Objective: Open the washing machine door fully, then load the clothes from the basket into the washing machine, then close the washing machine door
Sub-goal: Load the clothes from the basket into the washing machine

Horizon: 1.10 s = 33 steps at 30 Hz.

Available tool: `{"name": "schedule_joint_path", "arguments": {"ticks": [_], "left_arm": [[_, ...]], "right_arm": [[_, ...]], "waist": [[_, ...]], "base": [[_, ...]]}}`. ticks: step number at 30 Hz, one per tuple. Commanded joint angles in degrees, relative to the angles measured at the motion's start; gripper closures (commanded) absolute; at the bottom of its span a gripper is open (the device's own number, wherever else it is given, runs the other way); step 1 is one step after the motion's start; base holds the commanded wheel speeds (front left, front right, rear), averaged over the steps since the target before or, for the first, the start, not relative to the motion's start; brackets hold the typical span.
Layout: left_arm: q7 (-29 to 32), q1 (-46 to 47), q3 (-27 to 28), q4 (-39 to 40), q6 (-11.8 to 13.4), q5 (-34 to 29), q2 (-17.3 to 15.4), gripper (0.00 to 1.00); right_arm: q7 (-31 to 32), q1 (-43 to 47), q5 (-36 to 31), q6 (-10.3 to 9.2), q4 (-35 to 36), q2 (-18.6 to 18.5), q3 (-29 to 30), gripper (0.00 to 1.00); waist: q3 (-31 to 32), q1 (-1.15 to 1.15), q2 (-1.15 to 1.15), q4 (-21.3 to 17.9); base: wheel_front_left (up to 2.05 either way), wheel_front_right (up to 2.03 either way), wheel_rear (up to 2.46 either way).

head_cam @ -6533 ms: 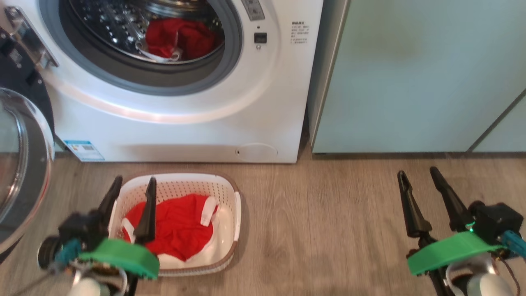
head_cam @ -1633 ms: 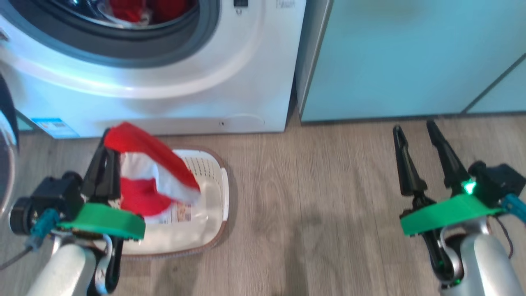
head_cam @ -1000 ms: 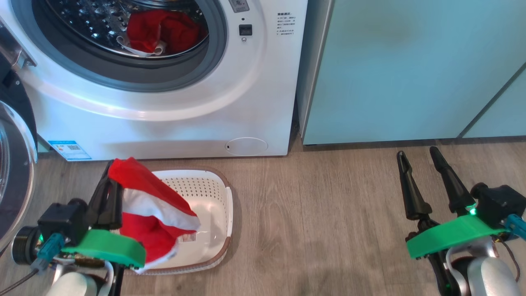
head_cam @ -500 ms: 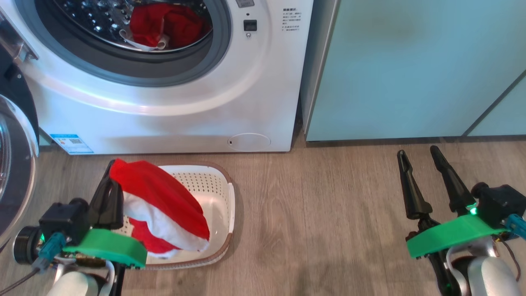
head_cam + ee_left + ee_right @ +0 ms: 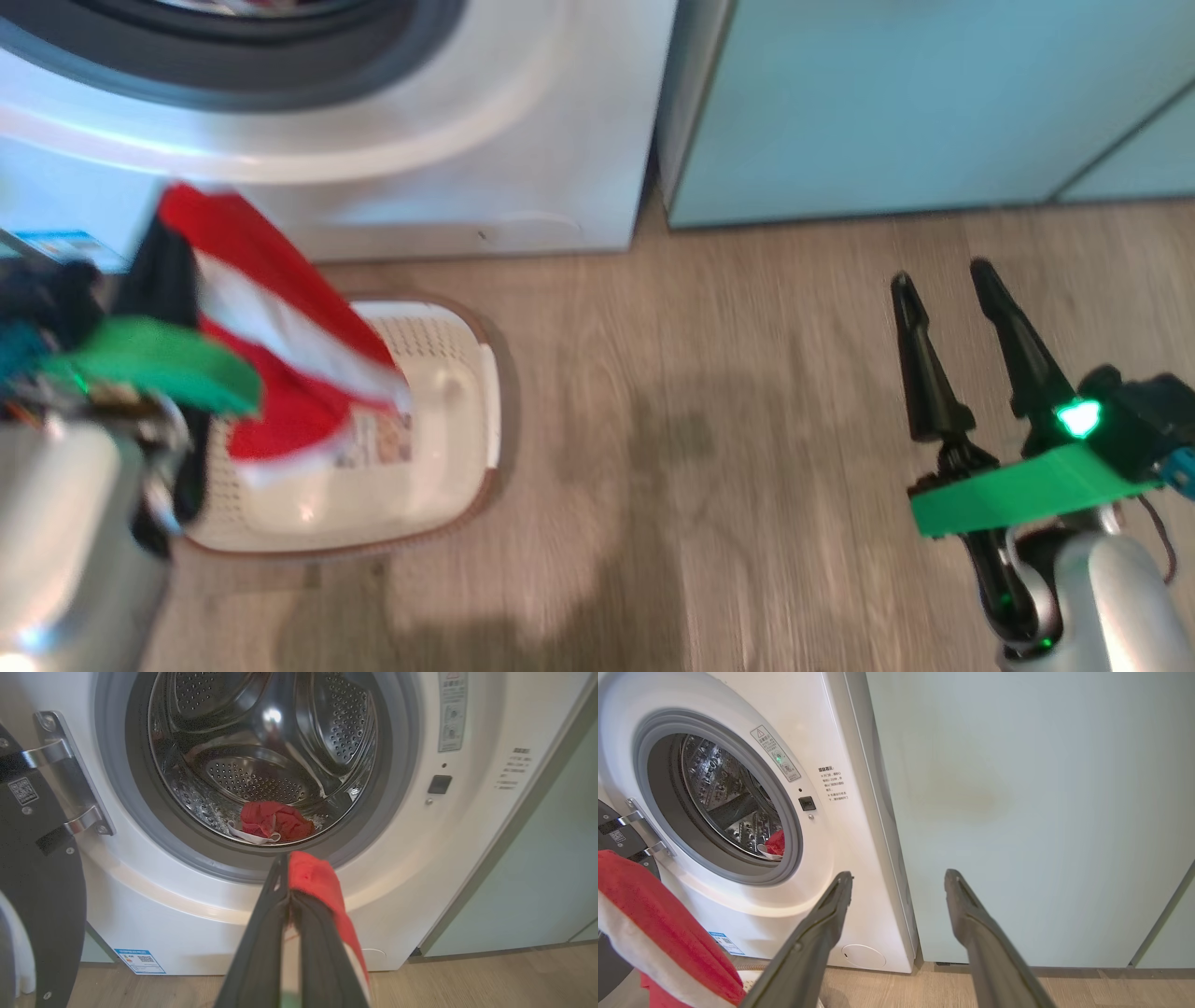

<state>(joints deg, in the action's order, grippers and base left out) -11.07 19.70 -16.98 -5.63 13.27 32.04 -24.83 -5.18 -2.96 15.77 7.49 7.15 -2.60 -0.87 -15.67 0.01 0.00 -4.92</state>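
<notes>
My left gripper is shut on a red garment with white panels, one of the clothes, which hangs above the left half of the cream basket. In the left wrist view the shut gripper holds the red cloth just below the mouth of the washing machine. Another red garment lies in the steel drum. The washing machine door stands swung open at the left. My right gripper is open over the bare floor, and in its own view the gripper holds nothing.
A pale teal cabinet stands right of the washer, tight against its side. Wood-look floor stretches between the basket and my right arm. The door's metal hinge juts out at the washer's left edge.
The head camera has tilted down and the picture is blurred. My left gripper has moved the red garment further left of the basket. The right gripper stays open but moves a little.
</notes>
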Motion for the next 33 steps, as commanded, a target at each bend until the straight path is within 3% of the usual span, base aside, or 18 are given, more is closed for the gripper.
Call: {"name": "schedule_joint_path", "arguments": {"ticks": [1,11,19,27,33], "left_arm": [[0.6,6.3,3.6,-1.1,-0.8,0.8,-2.3,1.00],[7.8,25.8,5.0,-15.9,-6.3,2.9,-7.1,1.00],[20.0,43.2,4.5,-25.4,-10.2,3.8,-12.6,1.00],[30.9,53.4,4.6,-29.6,-9.4,3.7,-18.2,1.00],[33.7,58.4,6.0,-29.2,-7.5,3.0,-22.3,1.00]], "right_arm": [[-1.2,-2.3,0.7,0.00,2.1,-0.3,-2.1,0.00],[-6.0,-6.7,3.5,0.00,-0.5,-0.3,-5.5,0.00],[-9.2,-10.5,6.9,0.00,-3.5,-0.3,-8.7,0.00],[-9.8,-13.1,10.1,0.00,-4.8,-0.3,-11.1,0.00],[-9.8,-13.7,11.8,0.00,-4.2,-0.3,-11.9,0.00]], "waist": [[-5.4,-0.01,0.00,-3.6],[-14.7,-0.01,0.00,-10.6],[-21.7,-0.01,0.00,-15.5],[-26.5,-0.01,0.00,-19.2],[-29.4,-0.01,0.00,-21.7]], "base": [[0.00,0.00,0.00],[0.00,0.00,0.00],[0.00,0.00,0.00],[0.00,0.00,0.00],[0.00,0.00,0.00]]}}
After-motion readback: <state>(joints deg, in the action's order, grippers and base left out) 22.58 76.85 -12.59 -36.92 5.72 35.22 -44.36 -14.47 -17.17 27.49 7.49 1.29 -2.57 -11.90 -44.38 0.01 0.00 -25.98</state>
